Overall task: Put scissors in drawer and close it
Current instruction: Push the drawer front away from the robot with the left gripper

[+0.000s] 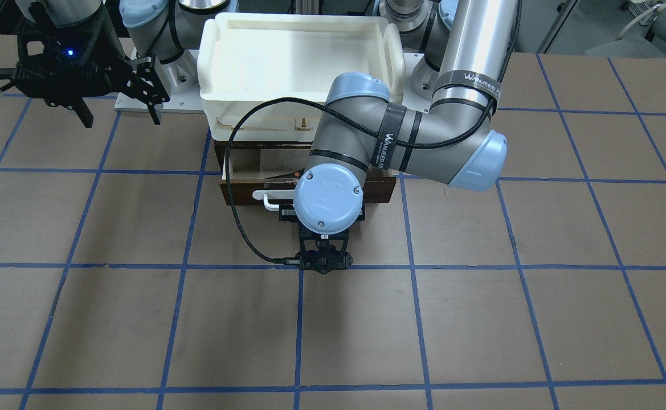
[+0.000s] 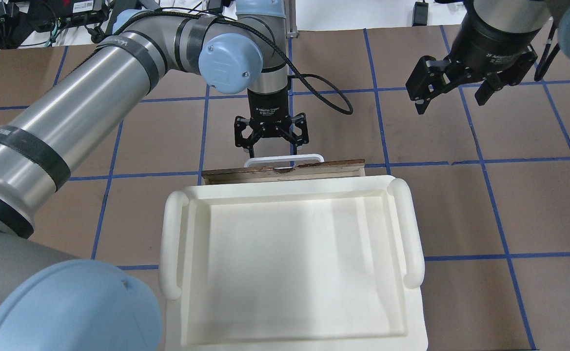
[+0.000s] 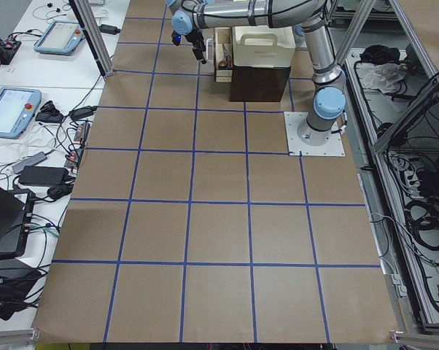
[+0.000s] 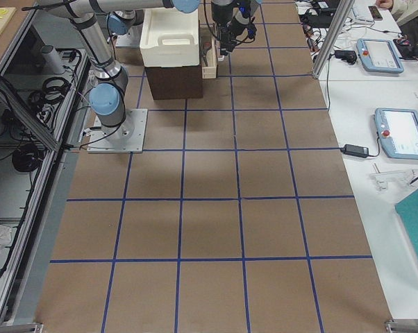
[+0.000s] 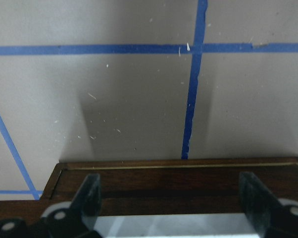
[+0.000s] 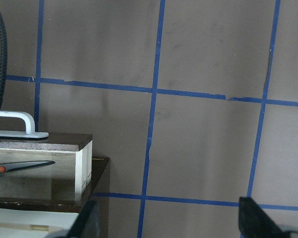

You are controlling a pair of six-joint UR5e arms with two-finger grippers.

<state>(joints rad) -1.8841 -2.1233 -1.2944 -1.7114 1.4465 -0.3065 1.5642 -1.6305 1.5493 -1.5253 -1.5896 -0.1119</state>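
Grey-and-orange metal scissors [image 6: 25,165] lie in the dark wooden drawer [image 1: 241,192], so the spread left gripper [image 2: 271,141] faces its white bar handle [image 2: 285,158], likely to push it shut. The right gripper [image 2: 453,97] hangs aside, also spread

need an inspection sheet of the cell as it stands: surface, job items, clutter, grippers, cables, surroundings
Surface: table covered in brown paper with a blue tape grid.
Job's things: drawer partly open; scissors lie inside it.
Clutter: empty white tray on top of the drawer's cabinet; nothing else seen.
Grippers: left gripper at the drawer's white handle, jaws open; right gripper raised off to the side, jaws open, holding nothing.
Cables: black cable loops off the left wrist beside the drawer.
Surroundings: teach pendants on the side desks.
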